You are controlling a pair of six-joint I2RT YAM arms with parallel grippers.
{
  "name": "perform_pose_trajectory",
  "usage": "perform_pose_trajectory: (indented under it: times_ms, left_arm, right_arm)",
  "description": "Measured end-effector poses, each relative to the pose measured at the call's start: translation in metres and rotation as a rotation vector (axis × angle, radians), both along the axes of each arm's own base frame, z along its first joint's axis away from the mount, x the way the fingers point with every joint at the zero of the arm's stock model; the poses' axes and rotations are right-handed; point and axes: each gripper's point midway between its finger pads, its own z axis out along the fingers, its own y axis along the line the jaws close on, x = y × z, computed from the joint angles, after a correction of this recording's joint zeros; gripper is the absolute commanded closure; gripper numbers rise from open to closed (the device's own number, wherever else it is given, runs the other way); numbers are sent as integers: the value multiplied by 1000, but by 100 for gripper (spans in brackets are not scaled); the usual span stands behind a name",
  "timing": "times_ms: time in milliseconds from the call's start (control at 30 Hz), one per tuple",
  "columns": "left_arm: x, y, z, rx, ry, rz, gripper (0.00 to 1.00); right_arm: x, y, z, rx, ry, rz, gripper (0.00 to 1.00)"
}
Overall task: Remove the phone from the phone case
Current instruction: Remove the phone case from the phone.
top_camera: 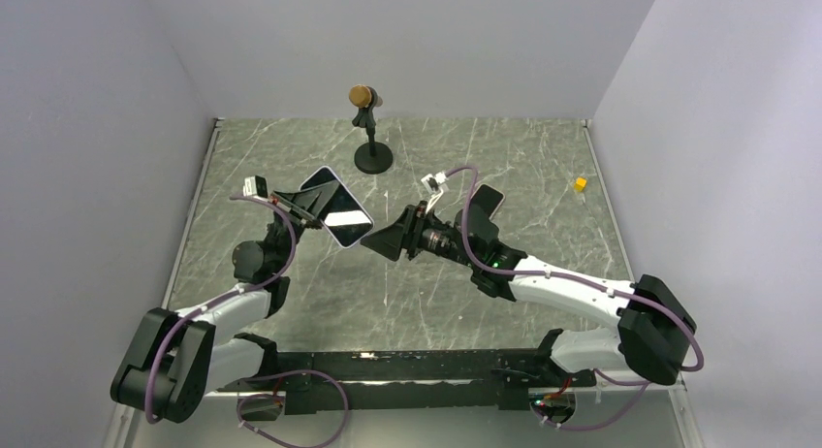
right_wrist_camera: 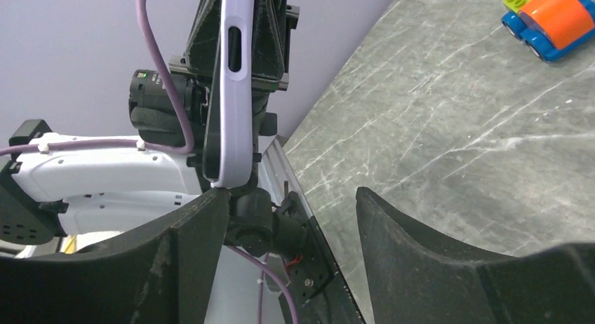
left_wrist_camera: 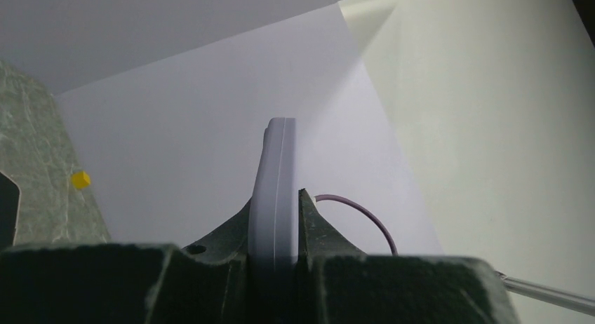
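Note:
The phone in its lavender case [top_camera: 334,208] is held up off the table, dark glossy face toward the top camera. My left gripper [top_camera: 308,208] is shut on it, jaws clamping both flat faces; the left wrist view shows the case edge-on [left_wrist_camera: 276,163] between the fingers [left_wrist_camera: 309,219]. My right gripper [top_camera: 373,242] is open, with its tips just beside the case's lower right corner. In the right wrist view the case [right_wrist_camera: 235,99] stands edge-on above the left finger [right_wrist_camera: 196,226], whose tip touches or nearly touches its bottom corner. Nothing is between the right jaws [right_wrist_camera: 291,198].
A dark flat slab [top_camera: 488,198] lies on the marble table [top_camera: 543,176] behind the right arm. A small microphone on a round stand [top_camera: 368,128] stands at the back. A yellow block [top_camera: 580,184] lies at the far right. A toy car [right_wrist_camera: 551,19] shows in the right wrist view.

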Motion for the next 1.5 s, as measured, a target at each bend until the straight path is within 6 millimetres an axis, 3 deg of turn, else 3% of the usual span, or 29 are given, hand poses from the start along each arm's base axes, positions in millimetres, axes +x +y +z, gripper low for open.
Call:
perform_pose_trajectory:
  times_ms: [233,433,600,733,1033,1233,1500]
  left_arm:
    - [2,2,17,-50,-13,-3,100]
    - [-3,-2,31,-94,-21,-45,100]
    - [-4,-3,33,-113,-13,-61,100]
    - [-6,-2,41,-130,-29,-65,100]
    - [-9,3,49,-166,-33,-63,100]
    - [-13,6,55,-178,-52,-56,100]
    - [-14,5,55,-187,-45,-68,100]
  right_arm:
    - [-1,14,12,17,-52,47,30]
    - [-21,27,17,-3,-148,137,23]
    - [-33,36,19,-29,-217,177,29]
    - [-28,44,32,-26,-264,169,31]
    - [-19,47,39,-44,-321,130,35]
    - [-19,47,40,-50,-355,133,26]
    - [-17,47,42,-77,-409,133,25]
